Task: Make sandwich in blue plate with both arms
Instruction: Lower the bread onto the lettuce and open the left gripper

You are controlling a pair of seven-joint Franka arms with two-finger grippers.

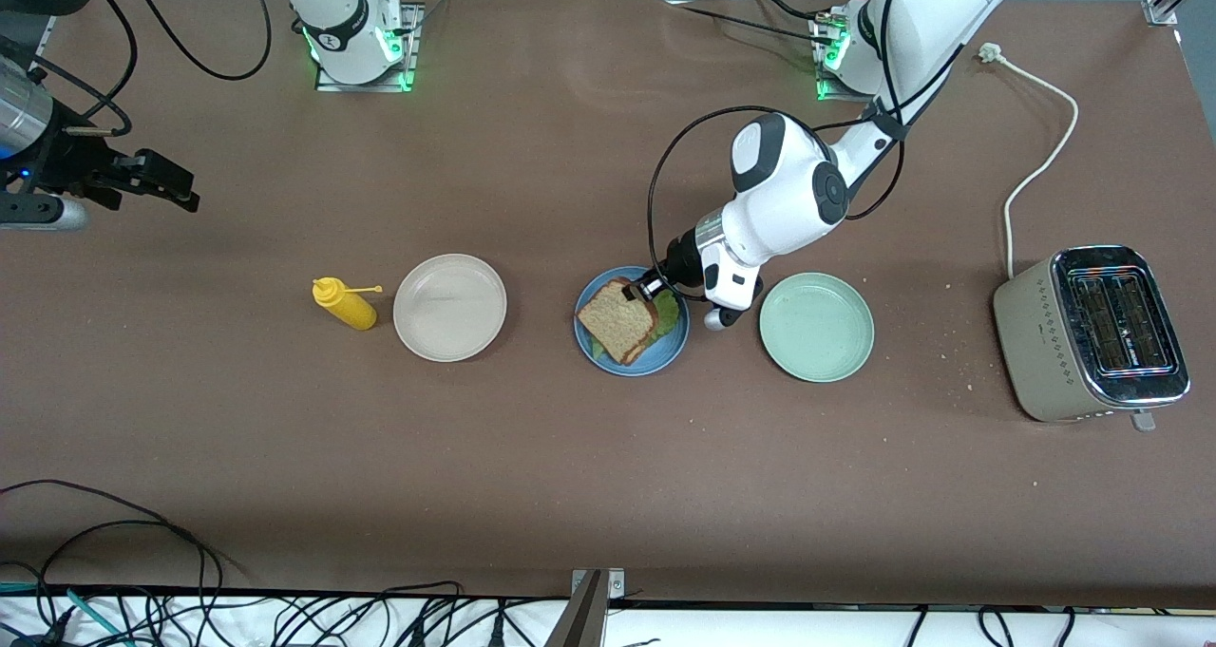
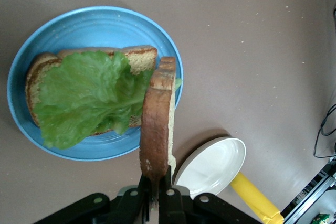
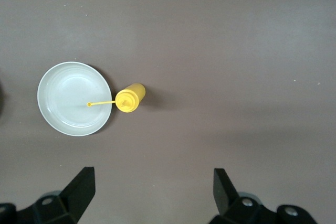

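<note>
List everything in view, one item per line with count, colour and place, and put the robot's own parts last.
blue plate: one, medium blue, mid-table between the beige plate and the pale green plate.
bottom toast slice: one, brown, lying on the blue plate.
lettuce leaf: one, green, on the bottom toast slice.
top toast slice: one, brown, held over the lettuce leaf.
beige plate: one, beige, beside the mustard bottle.
pale green plate: one, toward the left arm's end.
mustard bottle: one, yellow, toward the right arm's end.
toaster: one, beige and chrome, at the left arm's end.
left gripper: black, shut on the top toast slice.
right gripper: black, open, waiting above bare table.
</note>
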